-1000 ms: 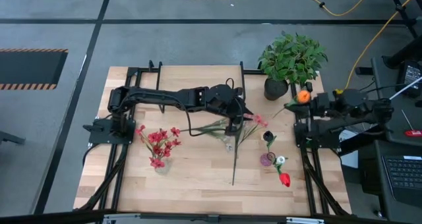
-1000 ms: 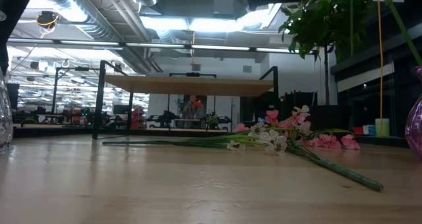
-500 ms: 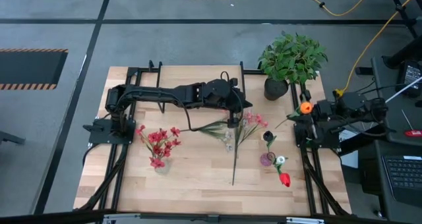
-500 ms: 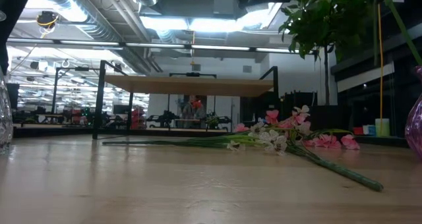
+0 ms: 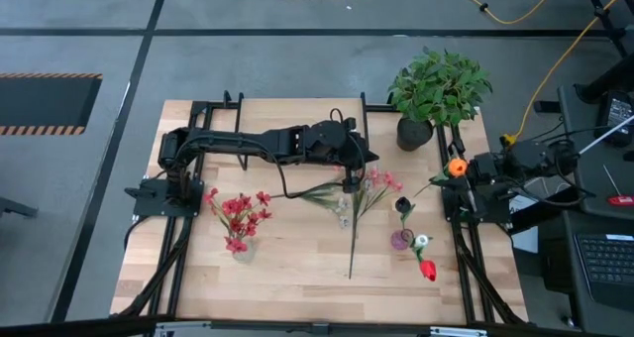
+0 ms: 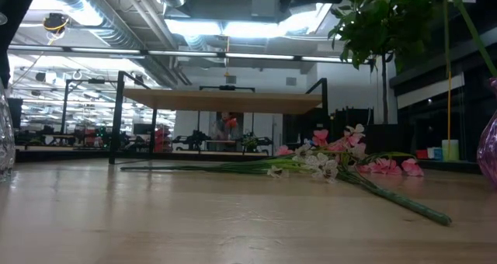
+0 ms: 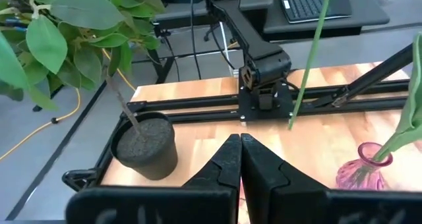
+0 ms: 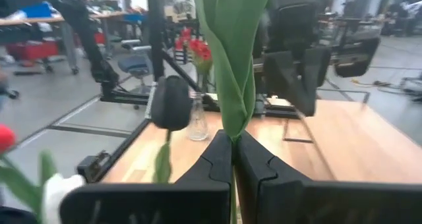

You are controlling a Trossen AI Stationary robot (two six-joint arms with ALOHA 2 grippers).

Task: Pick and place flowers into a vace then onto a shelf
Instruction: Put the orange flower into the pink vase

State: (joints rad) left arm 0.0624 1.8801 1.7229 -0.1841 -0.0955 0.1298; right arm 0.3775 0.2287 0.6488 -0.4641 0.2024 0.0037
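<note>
On the counter [image 5: 297, 268] no pick is under way: the left gripper [image 5: 349, 183], fingers together, is set over the loose flowers [image 5: 355, 203], while the right gripper [image 5: 466, 168], clamped on an orange flower [image 5: 456, 166], must next be lowered to the purple vase [image 5: 401, 240].

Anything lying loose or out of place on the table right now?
Yes: a pink and white flower bunch lies flat mid-table, its long stem on the wood, not in any vase. The left gripper is shut above it, empty.
</note>
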